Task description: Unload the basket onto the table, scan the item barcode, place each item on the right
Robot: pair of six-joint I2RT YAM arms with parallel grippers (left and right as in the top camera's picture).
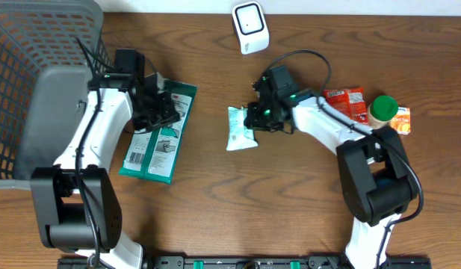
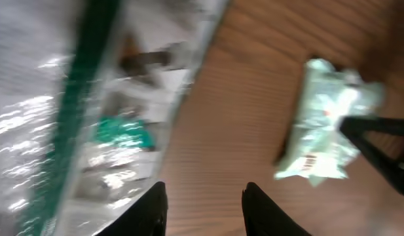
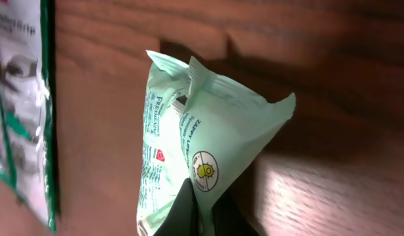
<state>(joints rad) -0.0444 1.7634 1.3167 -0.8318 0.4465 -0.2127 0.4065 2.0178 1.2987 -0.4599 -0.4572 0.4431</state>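
two arms work at a wooden table (image 1: 215,209), and the biggest thing on it is the grey basket (image 1: 36,67) at the upper left of the overhead frame. next in size, the flat green pack (image 1: 159,138) lies left of centre. the left gripper (image 1: 159,112) hangs over its upper end, fingers (image 2: 152,210) parted with only bare wood between them. smaller, the mint pouch (image 1: 240,128) sits at mid-frame, below the white scanner (image 1: 250,28) at the top edge. the right gripper (image 3: 195,213) is pinched fully closed on the pouch's edge, the film crumpling around its tips. the pouch looks light, soft and slick, so it would likely sag and twist. a hold on the crimped seam, clear of the small barcode (image 2: 310,162), seems best.
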